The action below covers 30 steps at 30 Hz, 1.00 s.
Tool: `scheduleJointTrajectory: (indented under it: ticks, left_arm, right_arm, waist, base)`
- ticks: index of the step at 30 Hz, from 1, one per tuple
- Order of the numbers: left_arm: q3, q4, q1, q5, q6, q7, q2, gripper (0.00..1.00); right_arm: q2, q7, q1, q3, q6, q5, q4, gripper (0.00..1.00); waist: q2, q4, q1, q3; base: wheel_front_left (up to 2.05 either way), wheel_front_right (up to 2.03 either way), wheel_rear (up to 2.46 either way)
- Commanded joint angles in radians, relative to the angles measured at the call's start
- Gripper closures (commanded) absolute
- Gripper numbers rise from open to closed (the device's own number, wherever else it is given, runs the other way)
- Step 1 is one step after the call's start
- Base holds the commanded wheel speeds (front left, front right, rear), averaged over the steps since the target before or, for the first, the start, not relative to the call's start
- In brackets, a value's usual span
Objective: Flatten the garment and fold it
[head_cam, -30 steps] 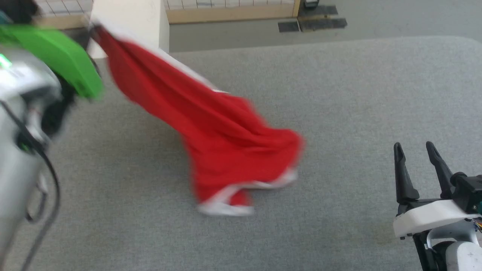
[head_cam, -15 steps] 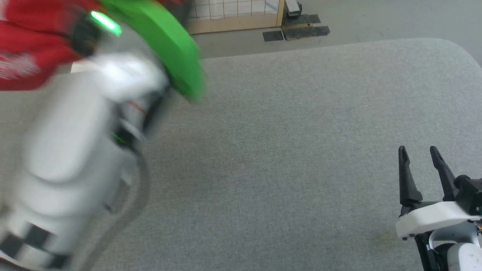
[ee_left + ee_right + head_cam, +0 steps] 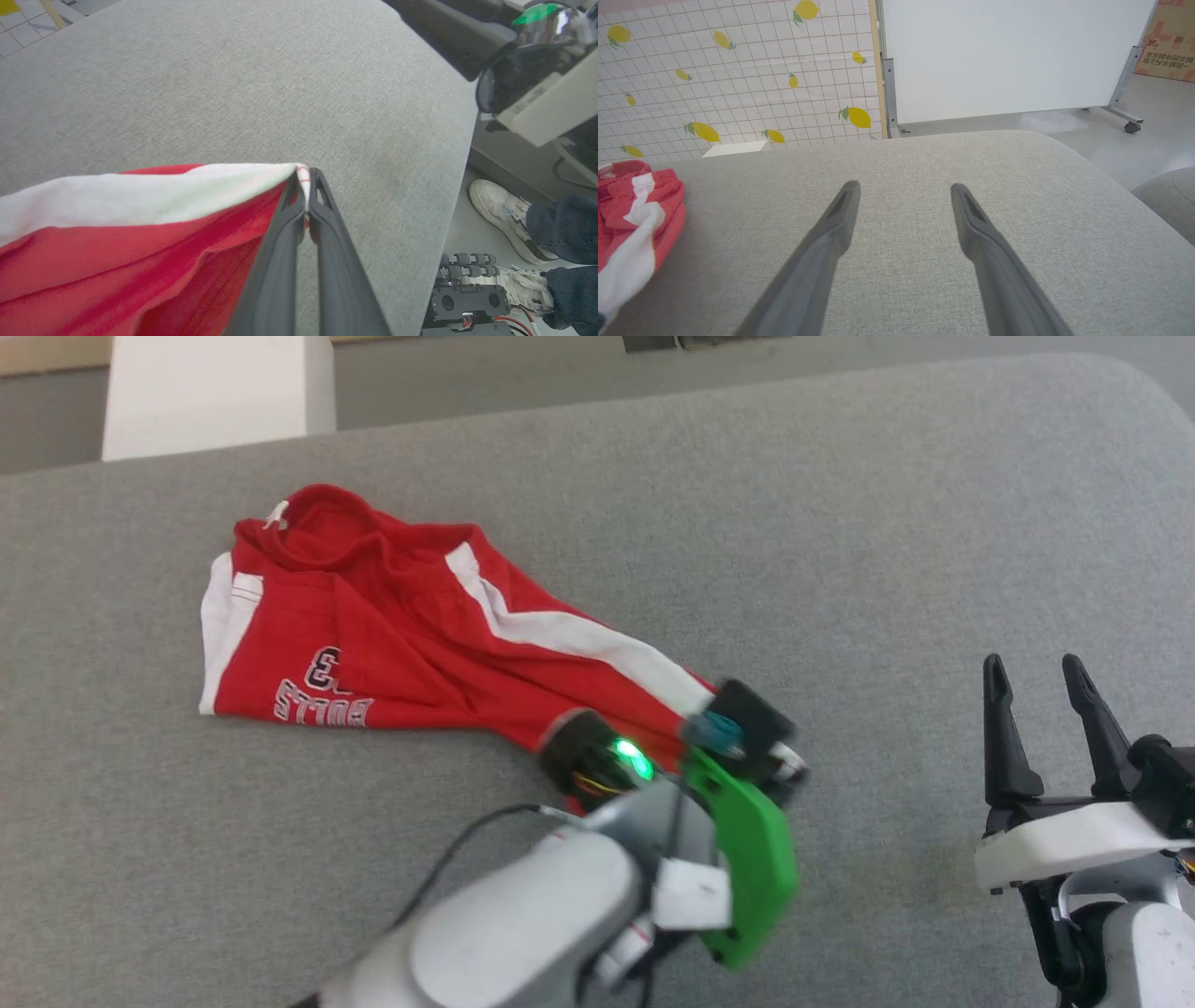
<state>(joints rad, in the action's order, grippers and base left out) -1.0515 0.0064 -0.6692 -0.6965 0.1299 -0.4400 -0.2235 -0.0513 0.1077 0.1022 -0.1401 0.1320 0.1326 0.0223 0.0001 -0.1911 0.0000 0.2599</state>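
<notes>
The garment (image 3: 401, 644), red shorts with white side stripes and upside-down white lettering, lies loosely spread and wrinkled on the grey table (image 3: 840, 523), left of centre. Its right end runs under my left arm's green-covered wrist (image 3: 747, 859). In the left wrist view my left gripper (image 3: 303, 182) is shut on the white-trimmed corner of the garment (image 3: 117, 242), well above the table. My right gripper (image 3: 1034, 670) stands open and empty at the lower right, well clear of the cloth. The right wrist view shows its fingers (image 3: 831, 233) spread over bare table, with the garment (image 3: 630, 219) at the far left.
A white post (image 3: 215, 392) stands beyond the table's far left edge. A lemon-patterned screen (image 3: 738, 70) and a white board on wheels (image 3: 1008, 56) stand behind the table. A person's shoes (image 3: 504, 214) are on the floor beside the table's edge.
The head camera has tilted. The garment hung swinging from my raised left gripper a second ago; now it lies on the table with that gripper lower at its right end. The right gripper stayed put.
</notes>
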Motion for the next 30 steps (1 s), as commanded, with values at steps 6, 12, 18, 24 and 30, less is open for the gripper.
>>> scheduleJointTrajectory:
  ticks: [6, 12, 18, 24, 30]
  left_arm:
    - [-0.058, 0.069, -0.019, 0.04, -0.027, 0.03, 0.076, 0.0]
    - [-0.076, 0.104, -0.014, 0.04, -0.047, 0.023, 0.05, 0.0]
    - [-0.003, 0.101, -0.018, 0.015, -0.025, 0.073, 0.008, 0.0]
    - [0.15, 0.088, -0.052, -0.004, 0.033, 0.169, -0.068, 0.0]
    - [0.303, 0.068, -0.018, 0.003, 0.09, 0.318, -0.207, 0.0]
  right_arm:
    - [0.001, 0.022, 0.032, 0.013, -0.001, 0.012, 0.022, 0.0]
    - [0.001, 0.028, 0.038, 0.002, -0.001, 0.013, 0.044, 0.0]
    - [0.001, 0.014, 0.017, 0.001, -0.001, 0.006, 0.064, 0.0]
    - [0.001, -0.019, -0.011, 0.0, -0.001, -0.005, 0.048, 0.0]
    - [0.001, -0.05, -0.055, -0.001, -0.001, -0.001, 0.015, 0.0]
  waist:
    - [-0.0001, -0.031, 0.0, 0.045]
    - [-0.0001, -0.02, 0.0, 0.018]
    - [-0.0001, 0.021, 0.0, -0.069]
    - [-0.0001, 0.074, 0.0, -0.15]
    - [-0.0001, 0.124, 0.0, -0.194]
  base:
    - [0.0, 0.0, 0.0]
    - [0.0, 0.0, 0.0]
    - [0.0, 0.0, 0.0]
    - [0.0, 0.0, 0.0]
    - [0.0, 0.0, 0.0]
